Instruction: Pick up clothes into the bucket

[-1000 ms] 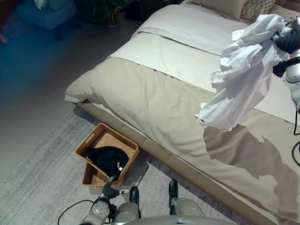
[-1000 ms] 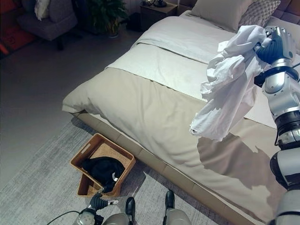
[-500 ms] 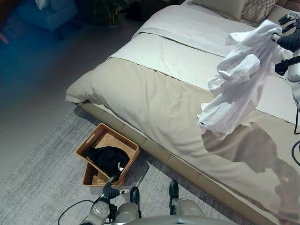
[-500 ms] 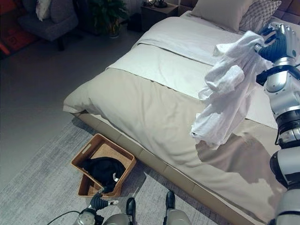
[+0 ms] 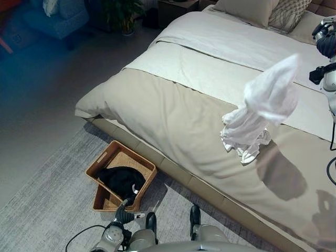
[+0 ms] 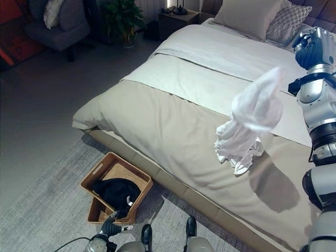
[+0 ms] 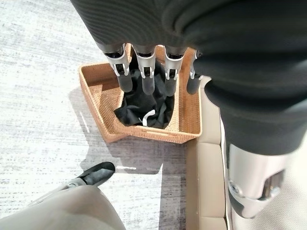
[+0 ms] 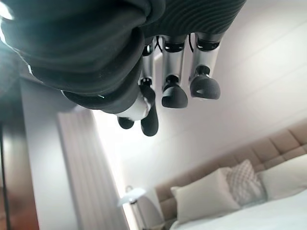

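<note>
A white garment (image 5: 257, 113) is loose in the air, its lower end crumpled on the beige bed cover (image 5: 173, 121) near the bed's right side. My right hand (image 6: 311, 47) is raised above and right of it, apart from the cloth; its fingers (image 8: 175, 91) are relaxed and hold nothing. On the rug beside the bed stands a brown wicker basket (image 5: 100, 163) with a black garment (image 5: 122, 178) in it. My left hand (image 5: 122, 212) hangs low just in front of the basket, its fingers (image 7: 144, 76) straight and empty, pointing at the black garment (image 7: 144, 108).
The bed runs diagonally from the lower right to the pillows (image 6: 247, 13) at the top. A blue armchair (image 5: 55, 13), a plant (image 6: 123, 18) and a nightstand (image 6: 178, 13) stand at the far side. A grey rug (image 5: 47, 199) lies under the basket.
My right hand has let go of the white garment, which has dropped from the hand towards the bed cover. The hand stayed up. The left hand has not moved.
</note>
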Robot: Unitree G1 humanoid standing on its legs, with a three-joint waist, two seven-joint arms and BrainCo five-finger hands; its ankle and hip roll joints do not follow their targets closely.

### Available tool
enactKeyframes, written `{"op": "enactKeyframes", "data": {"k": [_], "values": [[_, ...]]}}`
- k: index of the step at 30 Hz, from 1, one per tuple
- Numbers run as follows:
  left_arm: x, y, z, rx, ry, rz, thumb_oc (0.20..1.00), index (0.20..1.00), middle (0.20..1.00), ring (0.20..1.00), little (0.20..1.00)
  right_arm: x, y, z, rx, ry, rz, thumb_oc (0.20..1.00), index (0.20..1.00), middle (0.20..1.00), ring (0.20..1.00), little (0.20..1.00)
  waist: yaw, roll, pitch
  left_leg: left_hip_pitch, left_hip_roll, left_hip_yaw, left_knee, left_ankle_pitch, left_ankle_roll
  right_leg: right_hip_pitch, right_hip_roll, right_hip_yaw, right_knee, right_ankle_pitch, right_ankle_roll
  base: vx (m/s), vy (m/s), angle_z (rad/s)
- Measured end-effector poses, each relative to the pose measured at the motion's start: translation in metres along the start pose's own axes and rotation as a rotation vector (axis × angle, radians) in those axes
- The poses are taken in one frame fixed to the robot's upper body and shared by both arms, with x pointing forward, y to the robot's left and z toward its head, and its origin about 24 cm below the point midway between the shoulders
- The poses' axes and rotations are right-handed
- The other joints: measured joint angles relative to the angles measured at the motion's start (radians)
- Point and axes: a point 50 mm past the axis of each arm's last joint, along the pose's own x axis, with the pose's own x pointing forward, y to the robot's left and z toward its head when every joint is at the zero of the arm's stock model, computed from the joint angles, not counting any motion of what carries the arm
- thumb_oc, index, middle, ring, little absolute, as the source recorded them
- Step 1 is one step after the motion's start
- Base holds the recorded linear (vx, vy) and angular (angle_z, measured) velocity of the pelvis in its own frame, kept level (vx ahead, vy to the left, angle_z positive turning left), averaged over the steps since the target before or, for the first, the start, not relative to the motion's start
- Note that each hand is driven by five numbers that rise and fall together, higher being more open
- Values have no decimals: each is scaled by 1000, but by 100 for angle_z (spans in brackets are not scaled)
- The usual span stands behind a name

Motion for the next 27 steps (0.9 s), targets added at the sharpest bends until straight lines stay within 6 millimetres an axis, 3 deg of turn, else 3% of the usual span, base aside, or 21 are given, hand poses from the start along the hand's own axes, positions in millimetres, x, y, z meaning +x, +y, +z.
{"op": "enactKeyframes", "data": {"k": [9, 15, 16, 17, 20, 24, 27], "values": [[0, 0, 1, 0, -3, 0, 1000, 1000, 1000, 1000, 1000, 5, -8, 7, 14, -14, -55, 200, 200, 200, 200, 200, -1, 0, -1, 5, 0, -4, 0, 0, 0, 11, 0, -6, -7, 1, 1, 0, 0, 0], [3, -1, 19, -11, -79, -4, 1000, 1000, 1000, 1000, 1000, 26, -45, 38, 79, -80, -200, 200, 200, 200, 200, 200, 0, -8, -14, 19, 1, -5, -4, 0, 0, 25, 1, -8, -11, 1, 1, 0, 0, 0], [3, -1, 23, -16, -95, -3, 1000, 1000, 1000, 1000, 1000, 30, -51, 45, 78, -99, -213, 645, 645, 645, 645, 645, -1, -11, -18, 23, 1, -5, -4, 0, 0, 30, 1, -8, -11, 1, 1, 0, 0, 0], [4, -1, 24, -18, -100, -3, 1000, 1000, 1000, 1000, 1000, 32, -53, 48, 71, -106, -209, 1000, 1000, 1000, 1000, 1000, -1, -12, -19, 27, 1, -4, -4, 0, 0, 34, 2, -7, -11, 1, 1, 0, 0, 0], [4, 0, 28, -24, -115, -3, 1000, 1000, 1000, 1000, 1000, 32, -34, 64, 5, -184, -25, 1000, 1000, 1000, 1000, 1000, -4, -33, -43, 44, 5, 2, -14, -1, -2, 41, 1, -2, -11, -2, 0, -19, 2, -6], [4, -6, 30, 4, -124, -45, 1000, 1000, 1000, 1000, 1000, 29, -16, 62, 12, -174, 93, 1000, 1000, 1000, 1000, 1000, -3, -53, -59, 37, 3, 4, -18, -5, -5, 26, 0, 0, -9, -6, -5, -67, 13, -2], [3, -9, 26, 19, -108, -75, 1000, 1000, 1000, 1000, 1000, 18, 16, 54, 14, -145, 201, 1000, 1000, 1000, 1000, 1000, -4, -58, -59, 10, 1, 5, -11, -7, 0, -2, -4, 2, 1, -6, -4, -106, 8, -2]]}}
